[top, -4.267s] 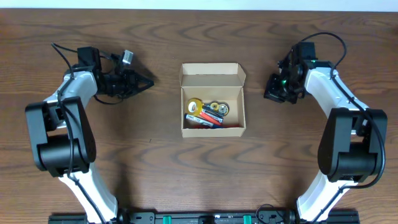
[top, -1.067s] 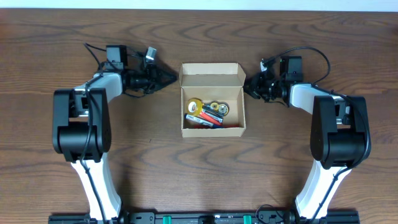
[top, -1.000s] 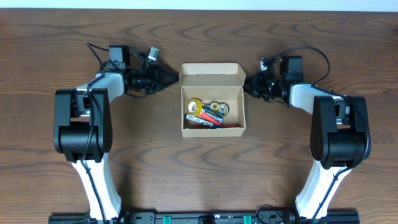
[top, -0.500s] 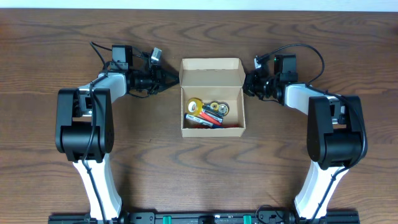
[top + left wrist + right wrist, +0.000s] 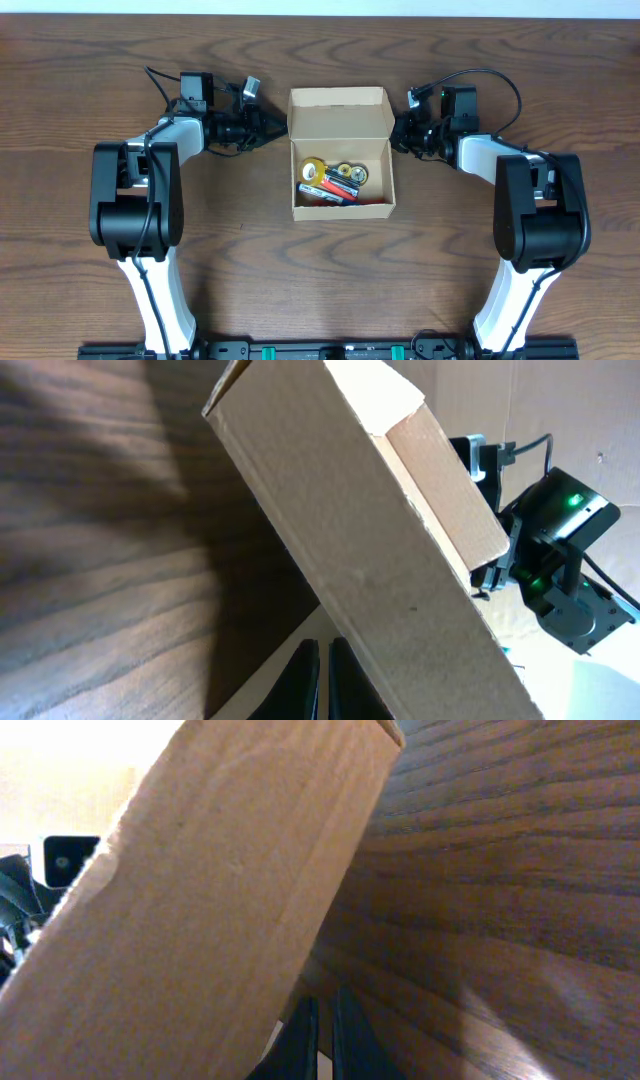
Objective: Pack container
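Overhead: container (image 5: 338, 112) flap sits between left claw (image 5: 274, 128) and right claw (image 5: 398, 132), both pinched closed, empty. Cardboard likely light, creasable; nudge flap at its side edges.

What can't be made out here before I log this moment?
Overhead: any print on the items in the container is too small to read.
Overhead: whether the left gripper or right gripper touches the container is lost in shadow.
Left wrist: the container's wall cuts across the frame, hiding its contents.
Right wrist: the wall likewise blocks the contents; the bottom edge cuts off the jaws.
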